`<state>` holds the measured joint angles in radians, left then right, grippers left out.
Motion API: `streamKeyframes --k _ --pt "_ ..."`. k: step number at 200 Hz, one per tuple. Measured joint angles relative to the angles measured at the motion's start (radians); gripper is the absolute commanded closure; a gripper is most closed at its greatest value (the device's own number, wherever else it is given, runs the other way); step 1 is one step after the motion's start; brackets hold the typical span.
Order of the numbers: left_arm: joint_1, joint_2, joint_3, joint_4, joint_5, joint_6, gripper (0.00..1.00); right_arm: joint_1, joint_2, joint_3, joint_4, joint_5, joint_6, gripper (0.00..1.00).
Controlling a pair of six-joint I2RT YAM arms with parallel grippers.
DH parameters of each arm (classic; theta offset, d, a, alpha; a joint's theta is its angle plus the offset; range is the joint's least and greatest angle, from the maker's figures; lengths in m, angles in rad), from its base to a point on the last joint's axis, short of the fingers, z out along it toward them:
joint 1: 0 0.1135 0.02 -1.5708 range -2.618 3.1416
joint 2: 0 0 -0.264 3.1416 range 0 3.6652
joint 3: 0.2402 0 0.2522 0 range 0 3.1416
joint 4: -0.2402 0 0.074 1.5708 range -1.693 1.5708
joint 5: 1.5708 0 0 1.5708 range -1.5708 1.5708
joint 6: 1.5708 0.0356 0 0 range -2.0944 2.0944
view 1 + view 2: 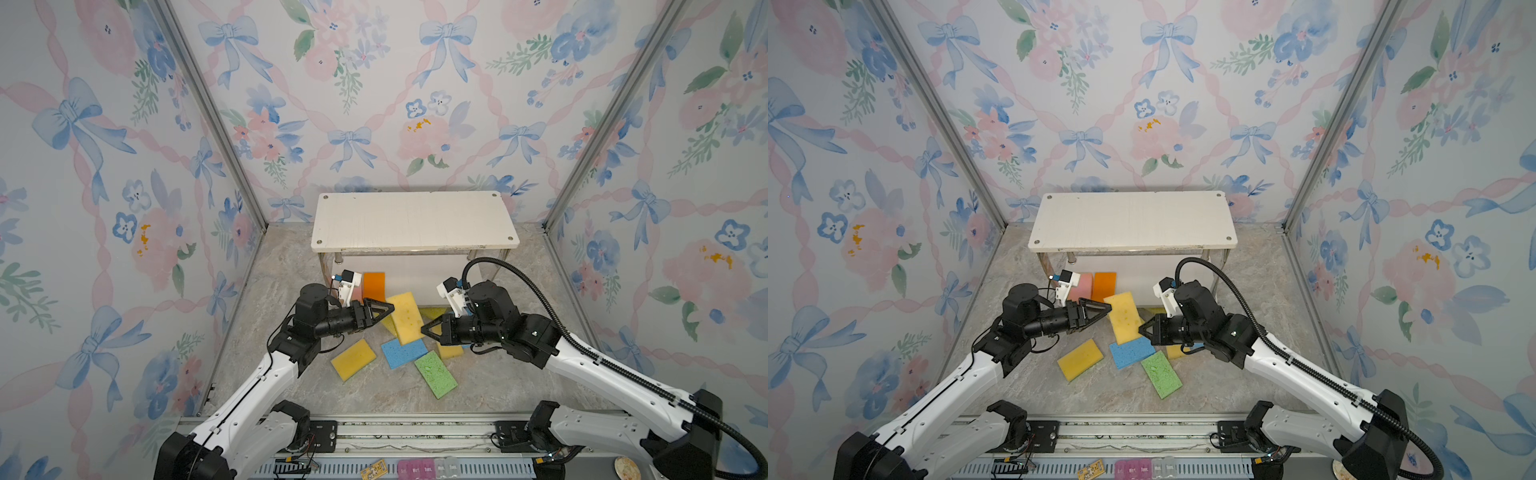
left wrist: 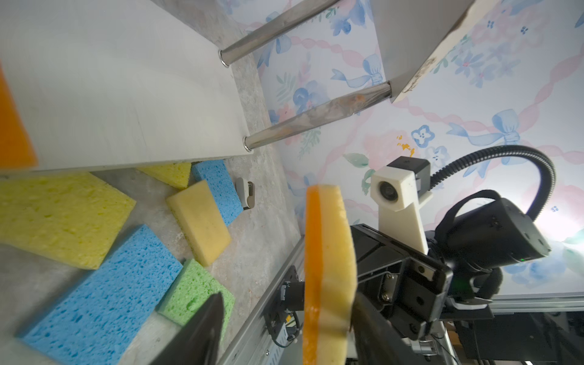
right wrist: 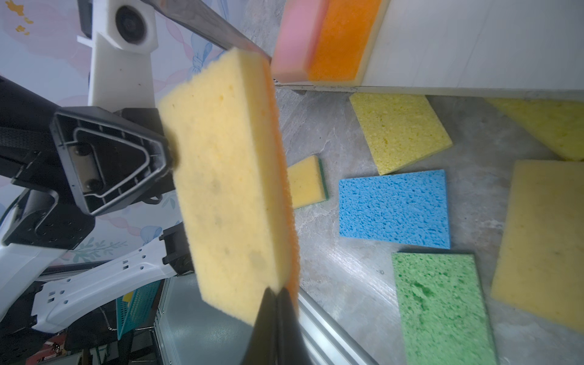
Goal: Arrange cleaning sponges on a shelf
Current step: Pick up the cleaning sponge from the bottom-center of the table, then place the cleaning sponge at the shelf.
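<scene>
In front of the shelf, we hold a yellow sponge with an orange scouring face between our two grippers.
Our right gripper is clamped on the sponge's edge and carries it upright above the tabletop. Our left gripper stands released with its jaws spread around the sponge. One of its fingers is clear of the orange face, and the other rests against the yellow one. On the shelf's lower board, at our left end, a pink sponge and an orange sponge lie side by side, touching. On the tabletop beneath lie a mustard sponge, a blue sponge and a green sponge.
</scene>
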<state>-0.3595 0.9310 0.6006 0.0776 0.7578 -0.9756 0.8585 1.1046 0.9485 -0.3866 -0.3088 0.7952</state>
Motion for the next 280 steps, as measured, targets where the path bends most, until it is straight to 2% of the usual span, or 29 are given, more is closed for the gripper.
streamKeyframes --k 14,49,86,130,170,205,280 --pt "0.035 -0.039 0.03 -0.096 -0.074 0.039 0.02 0.017 0.017 0.003 0.005 0.049 0.018 1.0" --pt "0.069 -0.202 0.147 -0.332 -0.387 0.12 0.02 0.028 0.119 0.034 0.005 0.189 0.078 1.0" --pt "0.069 -0.302 0.179 -0.42 -0.552 0.143 0.02 0.028 0.236 0.095 0.037 0.325 0.108 1.0" --pt "0.069 -0.304 0.198 -0.496 -0.603 0.212 0.02 0.028 0.36 0.104 0.109 0.441 0.154 1.0" --pt "0.062 -0.36 0.234 -0.515 -0.638 0.272 0.02 0.028 0.453 0.139 0.134 0.495 0.171 1.0" --pt "0.048 -0.375 0.245 -0.529 -0.646 0.313 0.02 0.018 0.51 0.2 0.148 0.499 0.169 1.0" --pt "0.046 -0.373 0.244 -0.555 -0.645 0.345 0.02 -0.029 0.578 0.222 0.169 0.475 0.139 1.0"
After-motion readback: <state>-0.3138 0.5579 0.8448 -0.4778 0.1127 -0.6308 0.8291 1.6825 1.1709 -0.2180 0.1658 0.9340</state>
